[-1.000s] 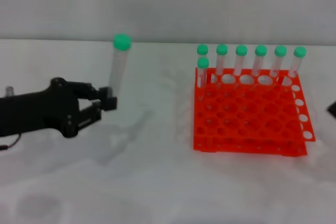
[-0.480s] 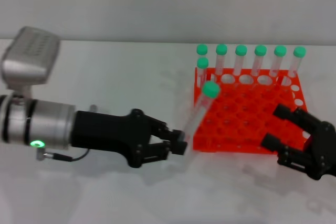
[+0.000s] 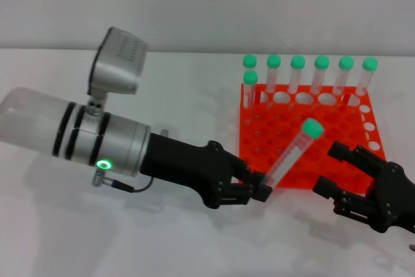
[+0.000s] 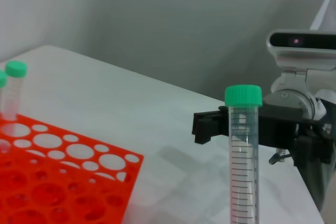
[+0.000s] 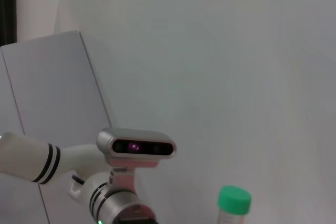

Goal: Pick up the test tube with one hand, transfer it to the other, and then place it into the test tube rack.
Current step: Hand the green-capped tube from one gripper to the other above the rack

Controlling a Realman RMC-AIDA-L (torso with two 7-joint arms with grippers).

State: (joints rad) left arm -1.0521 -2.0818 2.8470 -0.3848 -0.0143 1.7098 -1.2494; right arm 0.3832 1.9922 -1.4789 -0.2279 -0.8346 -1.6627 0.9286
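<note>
Left gripper (image 3: 259, 189) clamped on lower end of test tube (image 3: 293, 152), tube tilted, green cap toward right, in front of test tube rack (image 3: 305, 137). Right gripper (image 3: 338, 172) just beside tube, fingers apart, apparently not touching. Seven capped tubes (image 3: 297, 74) along rack's far rows. White desk (image 3: 162, 238) beneath.

The test tube (image 4: 243, 161) bears graduation lines, apparently without readable numbers.
</note>
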